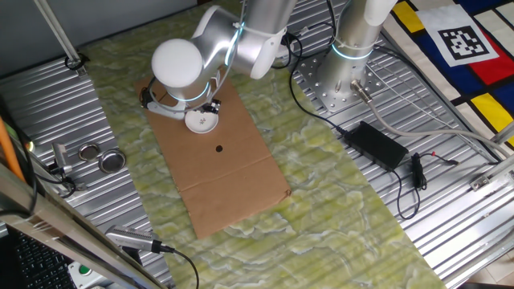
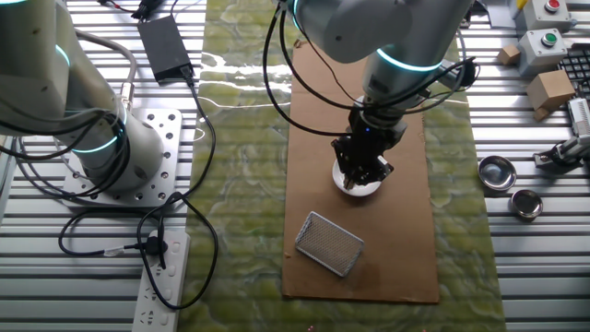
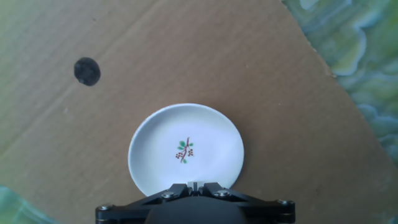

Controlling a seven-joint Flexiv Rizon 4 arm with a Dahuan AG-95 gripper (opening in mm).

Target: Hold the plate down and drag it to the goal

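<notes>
The plate is a small round white dish with a tiny sprig mark at its centre. It lies on a brown cardboard sheet. It also shows in one fixed view and, partly under the hand, in the other fixed view. My gripper is shut with its fingertips together and empty. It stands over the plate's near rim, pointing down at a tilt. Whether the tips press on the plate is not clear. A black dot is marked on the cardboard a little way from the plate.
Two silvery round tins sit off the cardboard on the ribbed metal table, and also show in the other fixed view. A metal mesh rectangle lies on the cardboard. A black power brick with cables lies near the arm's base.
</notes>
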